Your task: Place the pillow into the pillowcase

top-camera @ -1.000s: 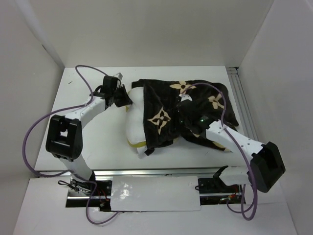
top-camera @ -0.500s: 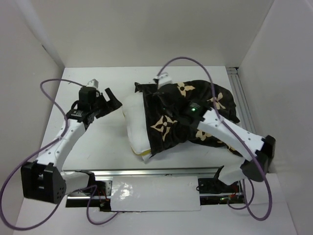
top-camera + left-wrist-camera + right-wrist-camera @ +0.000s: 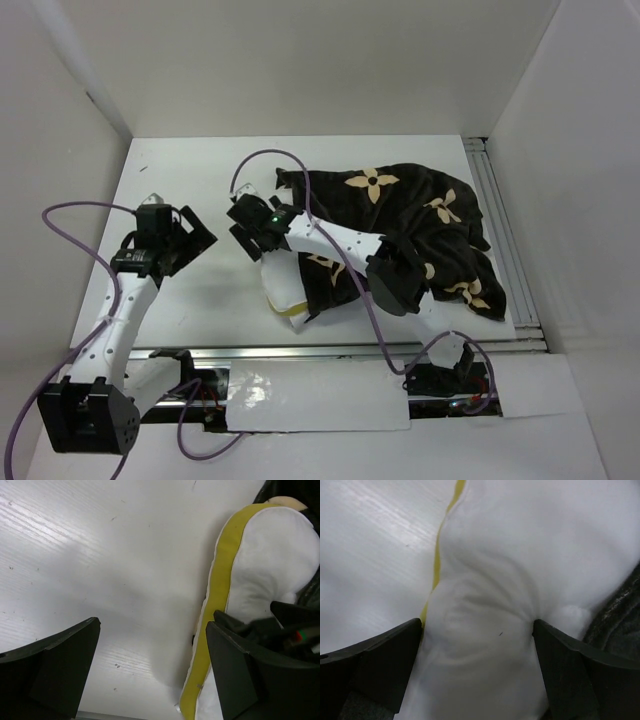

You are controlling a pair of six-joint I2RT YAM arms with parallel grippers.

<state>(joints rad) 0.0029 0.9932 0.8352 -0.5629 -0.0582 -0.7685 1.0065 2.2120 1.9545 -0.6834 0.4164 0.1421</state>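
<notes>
From the overhead camera I see the pillow (image 3: 278,282) lying at the centre of the tabletop (image 3: 190,165), most of it inside the pillowcase (image 3: 410,215). Only its left end sticks out of the sack's mouth, white with the yellow trim showing at the lower edge. The pillowcase spreads from the centre to the right of the frame, flower prints facing up.

My left tool (image 3: 193,238) sits left of centre, jaws spread wide with only bare tabletop between them (its wrist camera shows the pillow's yellow edge running down the right half of the frame, close by the right finger).

My right arm reaches across the pillowcase from the lower right, and the right tool (image 3: 245,226) is at the pillow's exposed end, a little above and left of centre. In its wrist view the jaws stand wide apart at the lower corners, with puckered white pillow cloth between them; whether the fingers touch the cloth I cannot tell
</notes>
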